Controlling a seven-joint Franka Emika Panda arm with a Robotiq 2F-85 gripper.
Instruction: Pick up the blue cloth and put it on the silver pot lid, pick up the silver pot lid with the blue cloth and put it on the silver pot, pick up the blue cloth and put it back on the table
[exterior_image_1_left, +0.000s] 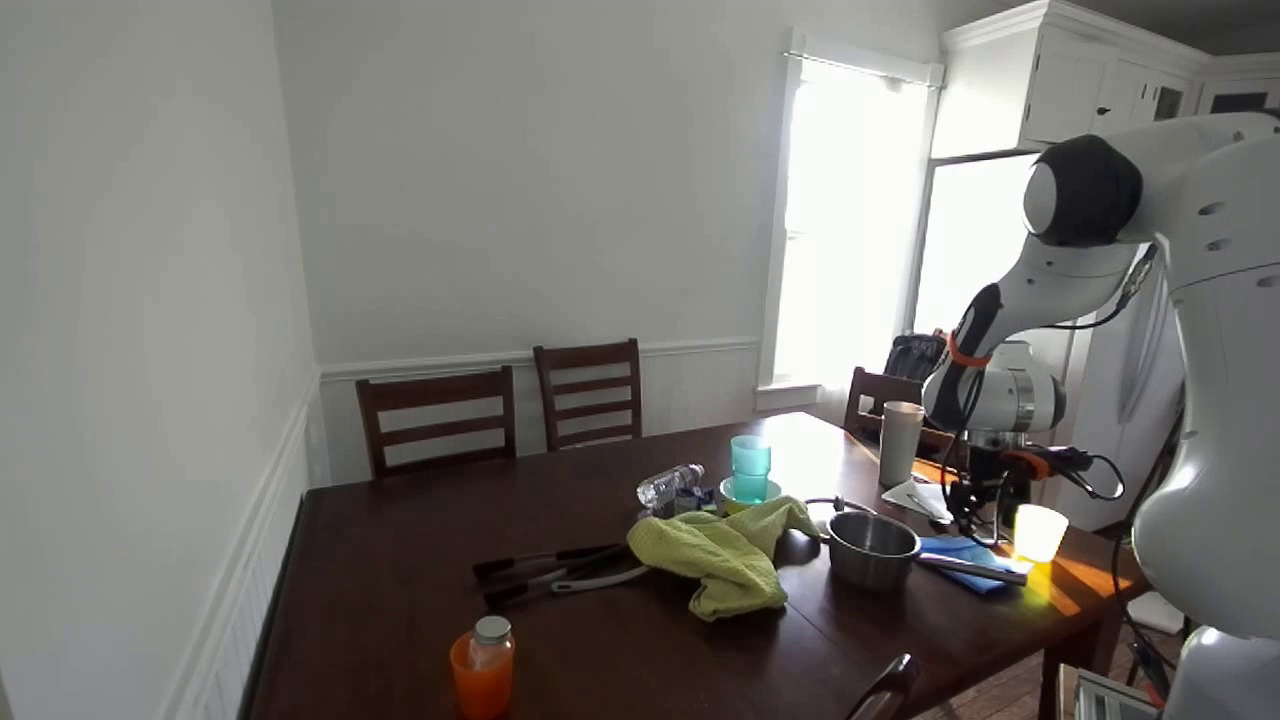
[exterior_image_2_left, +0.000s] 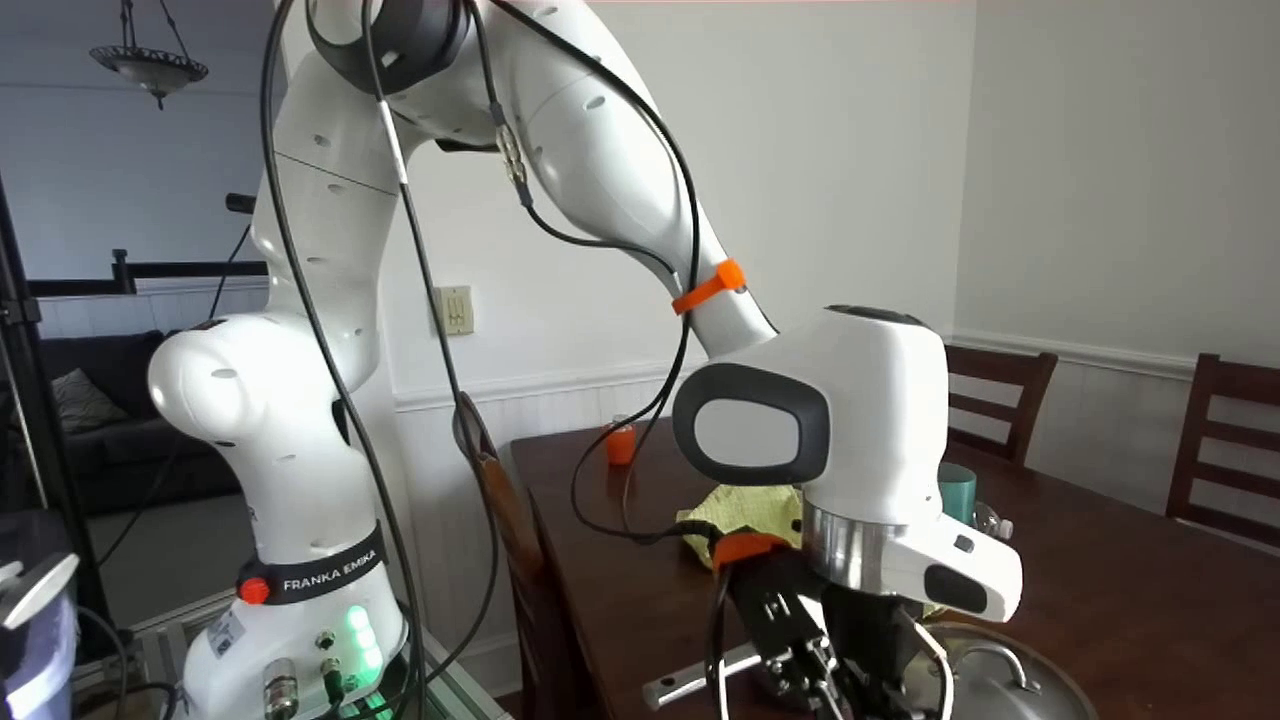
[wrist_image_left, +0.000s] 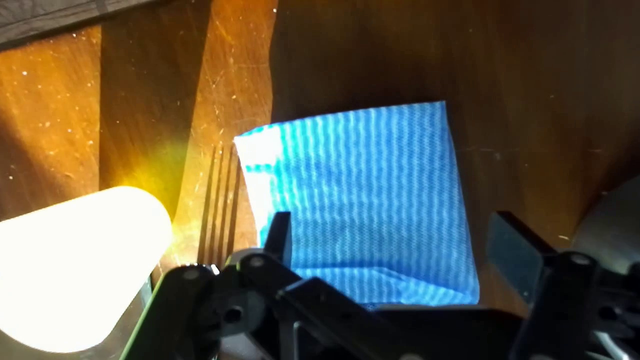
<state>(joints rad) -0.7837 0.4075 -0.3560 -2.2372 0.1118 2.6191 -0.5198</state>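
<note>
The blue cloth (wrist_image_left: 370, 190) lies folded flat on the table, and also shows in an exterior view (exterior_image_1_left: 965, 570) beside and partly behind the pot's handle. My gripper (wrist_image_left: 387, 240) is open and empty above the cloth, its fingers wide apart. It also shows in an exterior view (exterior_image_1_left: 983, 530). The silver pot (exterior_image_1_left: 873, 555) stands to the left of the cloth there, its handle reaching over the cloth. The silver pot lid (exterior_image_2_left: 1000, 670) lies on the table, partly hidden by the gripper. In an exterior view only part of the lid (exterior_image_1_left: 822, 513) shows behind the pot.
A brightly lit cup (exterior_image_1_left: 1040, 533) stands close to the gripper, also in the wrist view (wrist_image_left: 80, 270). A tall grey cup (exterior_image_1_left: 900, 445), a yellow-green towel (exterior_image_1_left: 715, 560), a teal cup (exterior_image_1_left: 750, 468), a bottle (exterior_image_1_left: 670, 486) and utensils (exterior_image_1_left: 560, 570) are on the table.
</note>
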